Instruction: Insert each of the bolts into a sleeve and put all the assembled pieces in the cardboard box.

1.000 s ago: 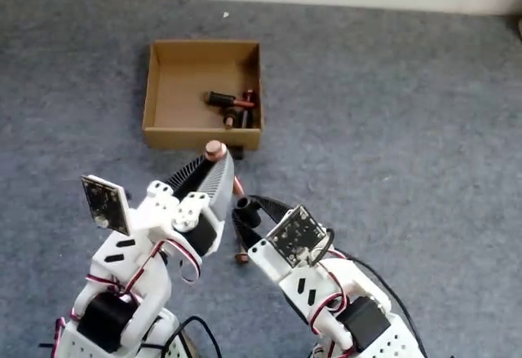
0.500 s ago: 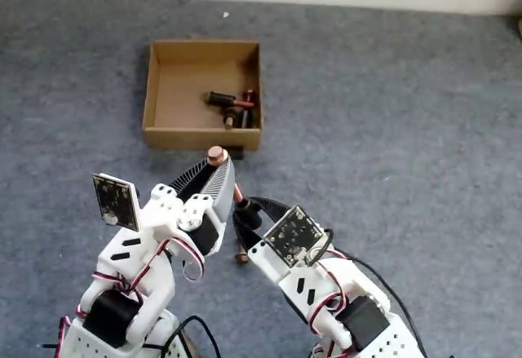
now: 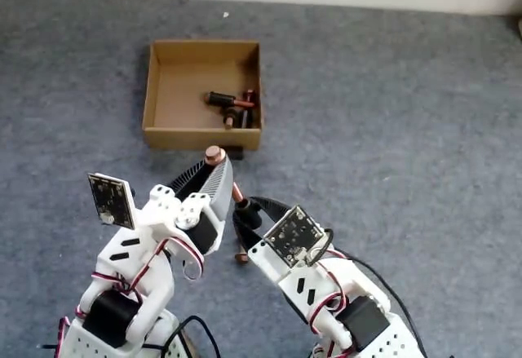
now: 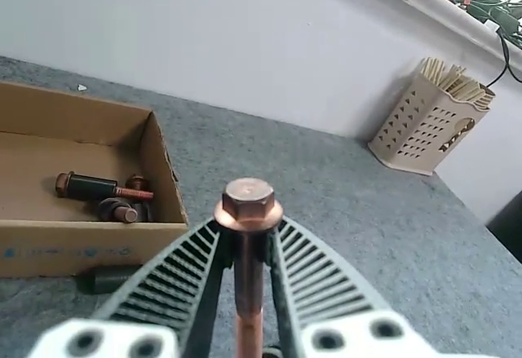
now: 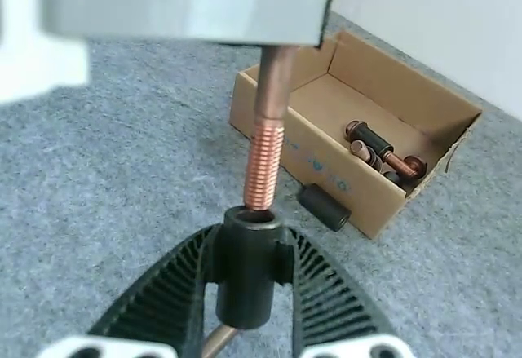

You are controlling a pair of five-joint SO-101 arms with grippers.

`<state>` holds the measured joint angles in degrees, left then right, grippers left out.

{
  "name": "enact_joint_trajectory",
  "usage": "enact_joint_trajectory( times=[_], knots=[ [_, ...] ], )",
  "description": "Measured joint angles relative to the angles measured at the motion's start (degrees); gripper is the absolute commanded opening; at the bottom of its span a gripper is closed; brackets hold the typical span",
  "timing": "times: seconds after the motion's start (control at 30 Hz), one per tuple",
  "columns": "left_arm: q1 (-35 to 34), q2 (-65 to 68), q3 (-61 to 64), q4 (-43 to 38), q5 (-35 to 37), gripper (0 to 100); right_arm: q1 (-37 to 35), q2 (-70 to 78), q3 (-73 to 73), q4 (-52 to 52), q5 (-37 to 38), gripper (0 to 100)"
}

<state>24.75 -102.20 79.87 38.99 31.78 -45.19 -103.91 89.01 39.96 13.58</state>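
- Left hand (image 4: 249,240) is closed on the copper bolt (image 4: 248,205), head up. Its threaded tip sits right at the mouth of the black sleeve (image 5: 247,268), which the right hand (image 5: 249,248) has clamped, well above the table (image 3: 408,130).
- The danger: the bolt looks slightly off the sleeve's line, so the threads could snag on the rim and lever the sleeve out of its grip.
- Push too hard and the bolt could slide back through the left hand's hold.
- Count: one bolt held, one spare bolt (image 3: 242,256) lying under the right hand. One sleeve held, one loose sleeve (image 5: 325,206) just beside the cardboard box (image 3: 201,139).
- Inside the box — at least two assembled pieces (image 3: 231,102); I can't tell the exact number.
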Motion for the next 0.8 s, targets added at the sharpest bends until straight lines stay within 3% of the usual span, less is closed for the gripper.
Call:
enact_joint_trajectory(
  times=[0.2, 0.8],
  knots=[
    [2.99, 0.7, 0.09, 0.97, 0.09, 1, 0.09, -0.09, -0.09, -0.09, 0.0, 0.5],
    [3.08, 0.09, 0.09, 3.52, 0.18, 1, -0.18, -0.09, -0.09, -0.09, 0.0, 0.5]
  ],
)
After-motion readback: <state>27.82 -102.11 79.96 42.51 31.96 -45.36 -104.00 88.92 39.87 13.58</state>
